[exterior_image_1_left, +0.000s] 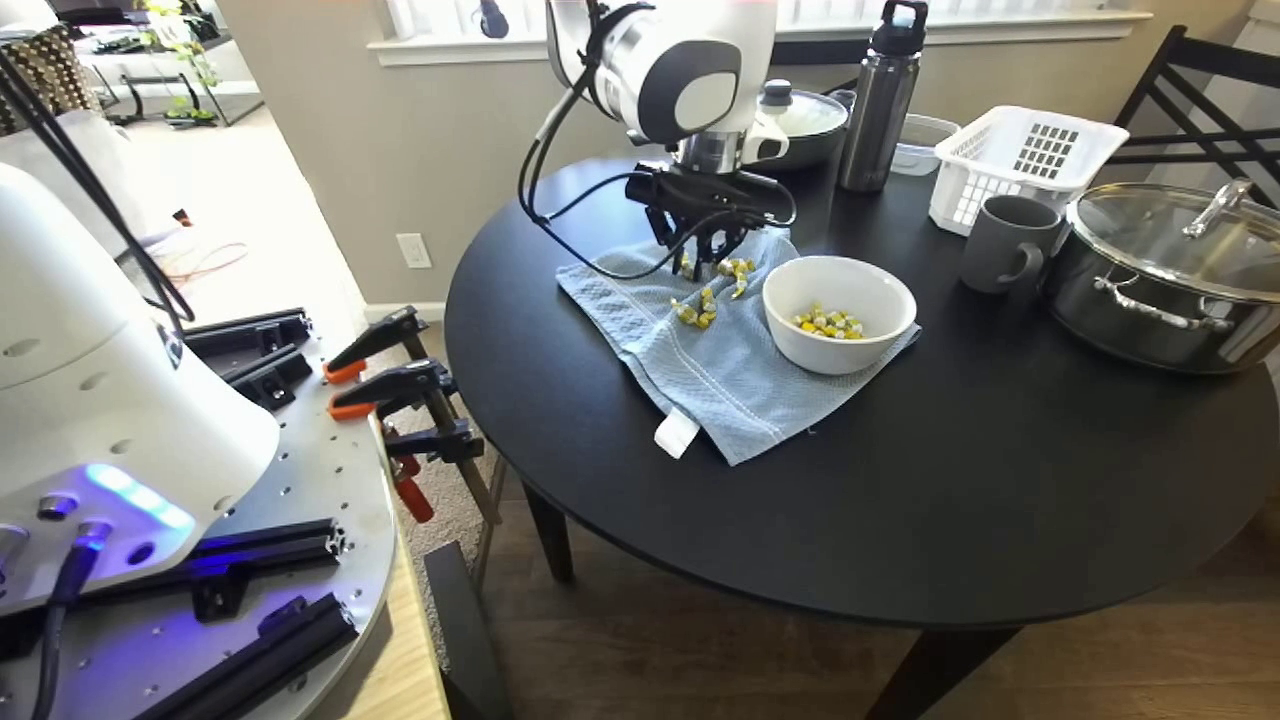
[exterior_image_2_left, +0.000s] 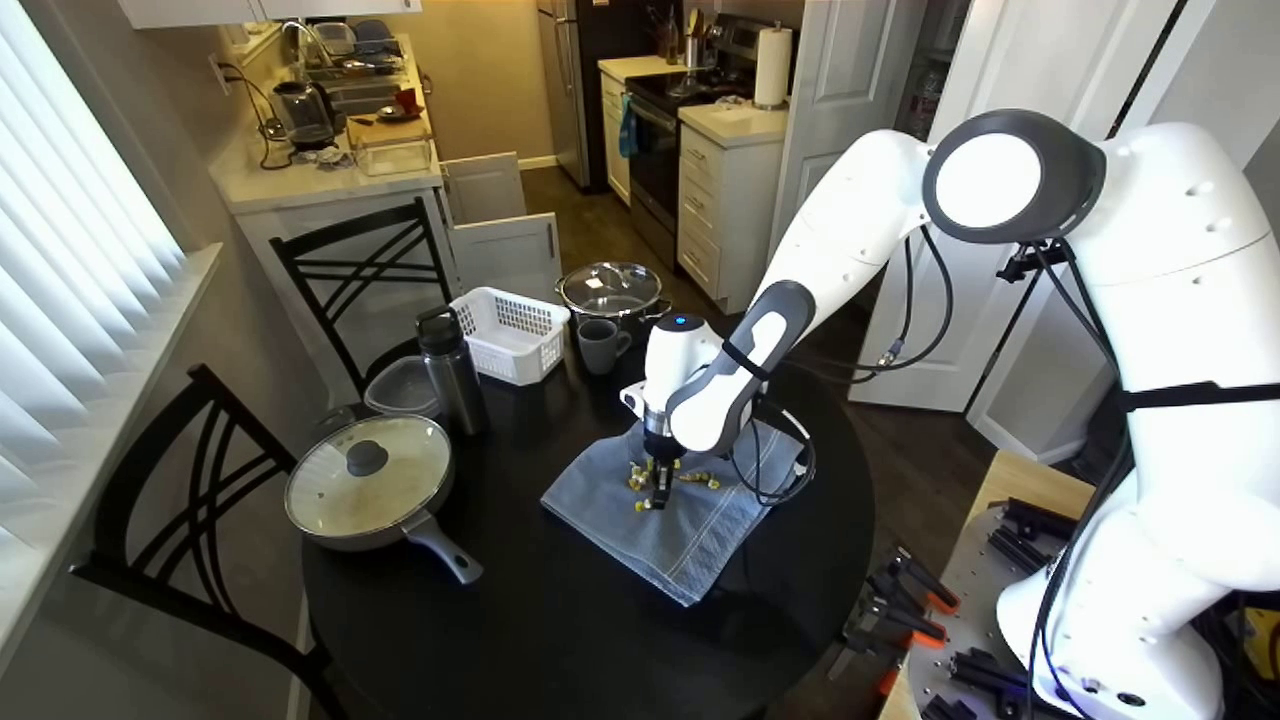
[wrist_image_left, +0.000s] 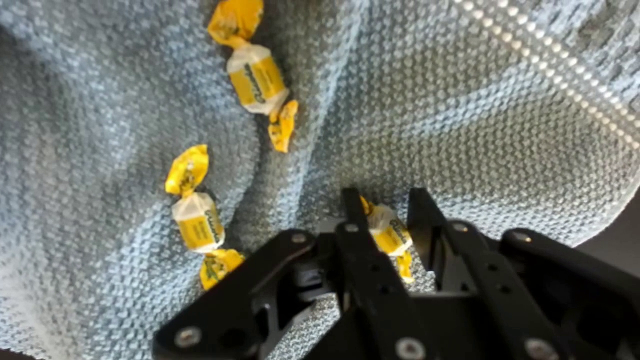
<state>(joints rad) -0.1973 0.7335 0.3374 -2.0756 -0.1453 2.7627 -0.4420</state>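
Loose towel (exterior_image_1_left: 720, 380) under the fingers (wrist_image_left: 356, 210) could spoil a small pinch

The round black table (exterior_image_1_left: 950, 480) is below the fingers, under the towel; pressing too low could jam the tips against its hard top. The towel is creased where the fingertips hang, so a grip could gather a fold, and a lift might then drag it. That drag could shift or tip the white bowl (exterior_image_1_left: 835, 357), which stands on the same towel to one side of the fingers, with wrapped candies (exterior_image_1_left: 828, 322) inside. A black cable (exterior_image_1_left: 622, 277) loops low beside the fingers and might brush the towel if the wrist turned.

The gripper (wrist_image_left: 386, 195) has its fingers partly spread, one on each side of a single candy (wrist_image_left: 392, 237); whether both pads press on it, I cannot tell. This candy lies at a slant across the gap, so an uneven hold could roll it out, and catching a twisted wrapper end alone could let it slip or tear. In the wrist view two more candies (wrist_image_left: 257, 77) rest on the towel left of the fingers, apart from them; a low swing that way could scatter them.
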